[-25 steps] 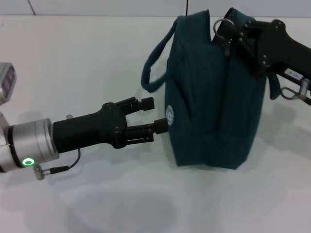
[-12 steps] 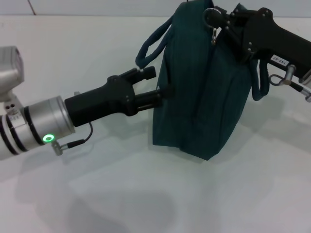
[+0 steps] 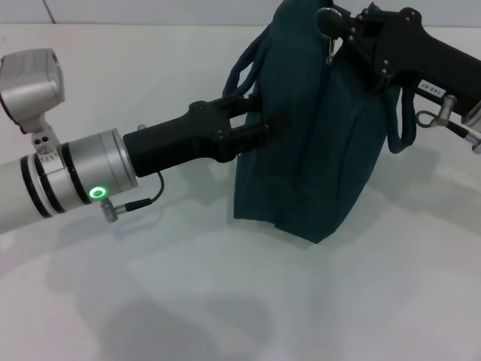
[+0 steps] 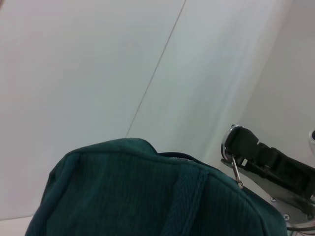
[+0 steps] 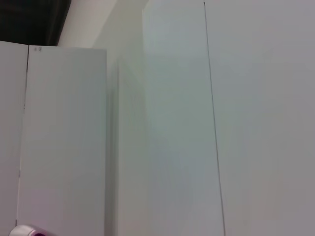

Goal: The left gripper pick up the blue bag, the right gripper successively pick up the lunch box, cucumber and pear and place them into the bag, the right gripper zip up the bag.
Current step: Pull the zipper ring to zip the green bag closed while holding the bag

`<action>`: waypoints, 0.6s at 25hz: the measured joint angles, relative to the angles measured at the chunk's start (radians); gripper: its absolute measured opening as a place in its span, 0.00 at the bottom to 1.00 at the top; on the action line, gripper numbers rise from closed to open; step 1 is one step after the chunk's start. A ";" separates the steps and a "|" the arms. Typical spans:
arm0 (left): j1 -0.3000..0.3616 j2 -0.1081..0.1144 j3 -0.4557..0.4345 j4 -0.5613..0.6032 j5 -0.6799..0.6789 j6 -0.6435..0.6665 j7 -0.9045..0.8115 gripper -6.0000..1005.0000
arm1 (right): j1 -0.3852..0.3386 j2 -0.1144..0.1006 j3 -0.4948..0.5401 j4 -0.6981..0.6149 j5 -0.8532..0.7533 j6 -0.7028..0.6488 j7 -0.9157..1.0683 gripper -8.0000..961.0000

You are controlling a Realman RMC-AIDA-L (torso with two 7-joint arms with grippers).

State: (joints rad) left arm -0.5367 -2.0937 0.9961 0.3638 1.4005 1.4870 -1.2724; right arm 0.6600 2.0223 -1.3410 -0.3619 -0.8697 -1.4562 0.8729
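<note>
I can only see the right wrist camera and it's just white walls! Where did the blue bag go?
Observer: The head view shows the blue bag standing on the white table, leaning a bit.
Operator: Is my right end effector near it?
Observer: Yes, the right end effector is at the bag's top, right by the silver zipper pull.
Operator: What's the other arm doing?
Observer: The left end effector is pushed against the bag's side, beside a loop handle, with its fingers apart.
</note>
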 joint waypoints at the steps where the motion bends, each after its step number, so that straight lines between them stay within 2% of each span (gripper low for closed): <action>1: -0.001 0.000 0.000 0.001 -0.001 0.000 0.000 0.82 | 0.000 0.000 0.000 0.000 0.000 0.002 0.000 0.03; 3: -0.006 0.000 0.000 0.001 -0.001 0.000 0.000 0.79 | 0.001 -0.001 0.000 0.000 0.000 0.005 0.000 0.03; 9: -0.014 0.001 0.015 0.002 0.003 0.001 0.004 0.53 | 0.002 -0.001 0.002 0.000 0.000 0.007 0.000 0.03; 11: -0.020 0.003 0.023 0.002 0.005 0.001 0.004 0.30 | 0.002 -0.001 0.002 0.000 0.001 0.007 0.000 0.03; 15: -0.022 0.004 0.024 0.000 0.008 0.001 0.006 0.18 | -0.001 0.001 0.002 -0.006 0.006 -0.002 0.002 0.03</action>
State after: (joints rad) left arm -0.5590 -2.0893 1.0204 0.3641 1.4082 1.4881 -1.2667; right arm 0.6595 2.0231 -1.3391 -0.3677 -0.8633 -1.4577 0.8745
